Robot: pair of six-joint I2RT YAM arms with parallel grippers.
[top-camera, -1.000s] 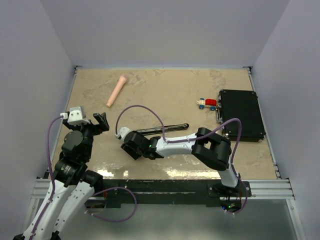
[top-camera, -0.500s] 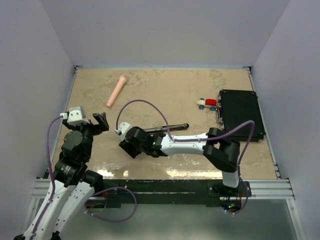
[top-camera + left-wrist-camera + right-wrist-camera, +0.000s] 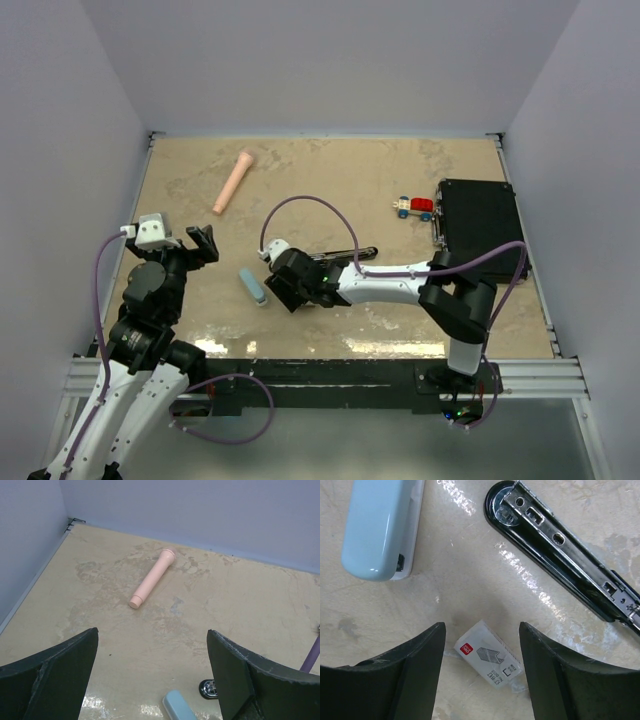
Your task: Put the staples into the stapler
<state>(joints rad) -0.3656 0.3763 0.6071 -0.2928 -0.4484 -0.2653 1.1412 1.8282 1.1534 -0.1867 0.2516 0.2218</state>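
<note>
Right gripper (image 3: 481,630) hangs with jaws apart over the small white staples box (image 3: 489,660), which lies flat on the table (image 3: 470,595) between its two fingers (image 3: 395,680), touching neither, near the open black stapler (image 3: 555,555); it looks light, thin-walled and crushable, so a gentle pinch across its long sides seems best.

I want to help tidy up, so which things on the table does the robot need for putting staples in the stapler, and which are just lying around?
For the job:
- staple box
- black stapler, lying open
- light blue stapler (I cannot tell which stapler gets loaded)

Just lying about:
- pink tube
- toy car
- black case
</note>
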